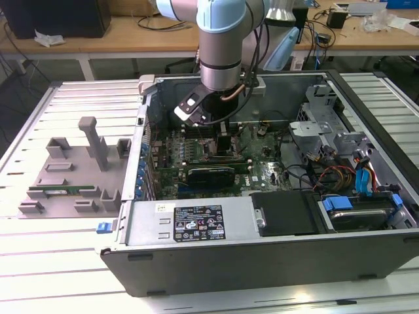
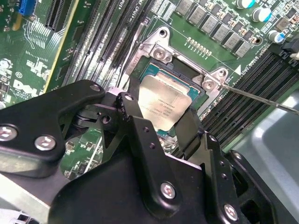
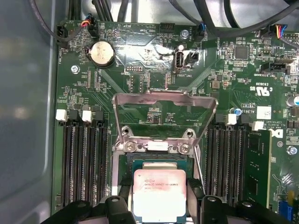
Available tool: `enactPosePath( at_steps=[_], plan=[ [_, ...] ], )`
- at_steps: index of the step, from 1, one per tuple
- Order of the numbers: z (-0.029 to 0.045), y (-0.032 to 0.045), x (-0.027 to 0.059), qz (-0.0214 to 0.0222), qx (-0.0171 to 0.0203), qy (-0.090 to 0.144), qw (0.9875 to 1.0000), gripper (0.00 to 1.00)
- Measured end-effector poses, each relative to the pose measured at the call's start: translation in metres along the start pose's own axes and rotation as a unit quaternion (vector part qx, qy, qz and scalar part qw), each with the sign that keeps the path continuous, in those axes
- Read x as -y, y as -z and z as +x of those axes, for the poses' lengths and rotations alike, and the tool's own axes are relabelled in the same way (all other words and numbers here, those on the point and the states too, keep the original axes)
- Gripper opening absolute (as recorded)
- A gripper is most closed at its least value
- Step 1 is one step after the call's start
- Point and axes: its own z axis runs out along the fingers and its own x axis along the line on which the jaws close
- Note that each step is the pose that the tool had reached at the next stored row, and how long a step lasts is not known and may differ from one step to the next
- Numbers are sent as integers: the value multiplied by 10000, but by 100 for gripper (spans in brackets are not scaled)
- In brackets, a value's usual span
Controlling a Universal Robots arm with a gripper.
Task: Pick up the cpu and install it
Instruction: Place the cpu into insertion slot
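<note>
On the slatted metal table in the exterior view, a grey fixture tray lies toward the table's left edge. A long green memory stick rests along the tray's front edge. To the exterior view's right of the tray stands an open computer case, its green motherboard facing up. The robot arm reaches down into the case near its rear wall, and the gripper hangs low over the middle of the board. In the second wrist view the gripper has its two black fingers drawn in to the chip's width. They press against opposite edges of the cpu, which they hold. The cpu, silver top up, is directly over the opening of the socket frame, within the frame's corners; whether it is fully seated cannot be told. In the first wrist view the cpu lies between the fingertips, and the socket's metal load plate is swung up and open beyond it. Banks of black memory slots flank the socket on both sides, and a round coin battery sits near a far corner of the board. At the case's front right corner in the exterior view, a drive bay with blue clips sits under a tangle of coloured cables.
</note>
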Motion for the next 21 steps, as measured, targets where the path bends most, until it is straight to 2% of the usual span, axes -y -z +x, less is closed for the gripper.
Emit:
enactPosePath(
  at_steps=[17,19,20,21],
  plan=[
    [4,-23,-2,1,0,-70,10000,55],
    [4,-23,-2,1,0,-70,10000,55],
    [4,-23,-2,1,0,-70,10000,62],
    [4,-23,-2,1,0,-70,10000,62]
  ],
)
